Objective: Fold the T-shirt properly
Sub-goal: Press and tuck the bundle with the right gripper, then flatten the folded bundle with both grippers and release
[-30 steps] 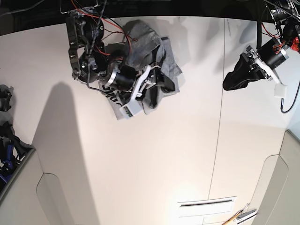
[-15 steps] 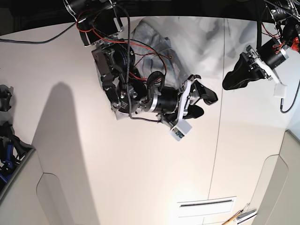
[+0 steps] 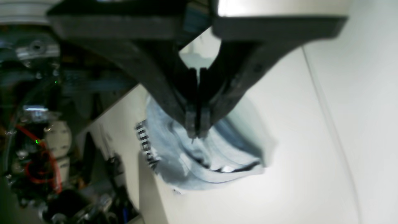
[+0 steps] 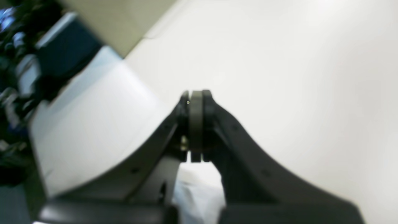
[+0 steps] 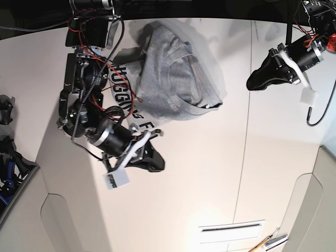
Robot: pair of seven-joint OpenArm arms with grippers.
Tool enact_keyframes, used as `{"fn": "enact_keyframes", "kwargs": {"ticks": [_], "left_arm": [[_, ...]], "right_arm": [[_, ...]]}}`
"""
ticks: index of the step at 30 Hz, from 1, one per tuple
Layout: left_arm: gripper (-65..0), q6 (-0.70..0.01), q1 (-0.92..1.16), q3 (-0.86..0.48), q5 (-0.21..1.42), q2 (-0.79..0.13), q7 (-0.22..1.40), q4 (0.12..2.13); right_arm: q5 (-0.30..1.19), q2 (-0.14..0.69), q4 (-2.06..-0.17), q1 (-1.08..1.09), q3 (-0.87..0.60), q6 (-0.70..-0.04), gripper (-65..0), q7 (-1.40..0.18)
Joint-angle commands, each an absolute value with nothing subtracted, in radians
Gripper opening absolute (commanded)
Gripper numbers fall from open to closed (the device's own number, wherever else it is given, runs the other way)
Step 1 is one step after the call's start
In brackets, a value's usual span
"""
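Observation:
The grey T-shirt [image 5: 173, 73] lies crumpled at the far middle of the white table [image 5: 210, 173], with black block lettering [image 5: 128, 102] showing along its left edge. My right gripper [image 5: 159, 166] is shut and empty, just in front of the shirt's near-left part and apart from it. In the right wrist view its fingertips [image 4: 196, 96] are pressed together over bare table. My left gripper [image 5: 253, 84] is shut and empty, hovering to the right of the shirt. In the left wrist view its tips [image 3: 196, 132] are closed, with the shirt [image 3: 217, 155] lying beyond them.
A seam [image 5: 245, 136] runs down the table right of the middle. A slot [image 5: 231, 227] and a few tools [image 5: 270, 242] lie at the near edge. Dark equipment [image 5: 6, 152] stands off the table's left side. Red wires hang over the shirt's left part.
My right gripper has come off the shirt, swung right, then dropped to the near left, shut and empty. The shirt now lies more spread out. My left gripper shifted slightly up.

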State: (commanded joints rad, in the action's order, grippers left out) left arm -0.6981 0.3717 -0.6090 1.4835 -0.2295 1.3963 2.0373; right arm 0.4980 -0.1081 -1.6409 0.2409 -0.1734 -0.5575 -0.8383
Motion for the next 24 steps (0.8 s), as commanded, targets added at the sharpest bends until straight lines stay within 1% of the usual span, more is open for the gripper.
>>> {"fn": "enact_keyframes", "kwargs": {"ticks": [3,7,11,14,16,19,24], "left_arm": [[-65.0,-0.698,0.372,-0.491,1.478,-0.229,1.387,2.049],[-65.0,-0.698,0.371,-0.298,1.296,-0.229,1.284,2.049],[-65.0,-0.698,0.368,-0.112,1.147,-0.225,1.207,2.049],[-65.0,-0.698,0.366,-0.009,1.07,-0.184,1.115,2.049],[-65.0,-0.698,0.365,0.043,1.028,-0.151,1.062,2.049],[-65.0,-0.698,0.363,0.091,0.936,-0.117,1.037,2.048],[-65.0,-0.698,0.363,0.106,0.911,-0.116,1.028,2.045]], "right_arm": [[0.497,-0.036,-1.64,0.241,-0.229,-0.558,-65.0,-0.823],[0.497,0.053,-1.639,0.241,-0.24,-0.558,-65.0,-0.811],[0.497,0.099,-1.601,0.241,-0.24,-0.558,-65.0,-0.803],[0.515,0.123,-1.52,0.241,-0.239,-0.558,-65.0,-0.764],[0.54,0.135,-1.454,0.241,-0.239,-0.565,-65.0,-0.743],[0.574,0.135,-1.392,0.241,-0.233,-0.584,-65.0,-0.732],[0.575,0.135,-1.383,0.25,-0.19,-0.584,-65.0,-0.704]]}}
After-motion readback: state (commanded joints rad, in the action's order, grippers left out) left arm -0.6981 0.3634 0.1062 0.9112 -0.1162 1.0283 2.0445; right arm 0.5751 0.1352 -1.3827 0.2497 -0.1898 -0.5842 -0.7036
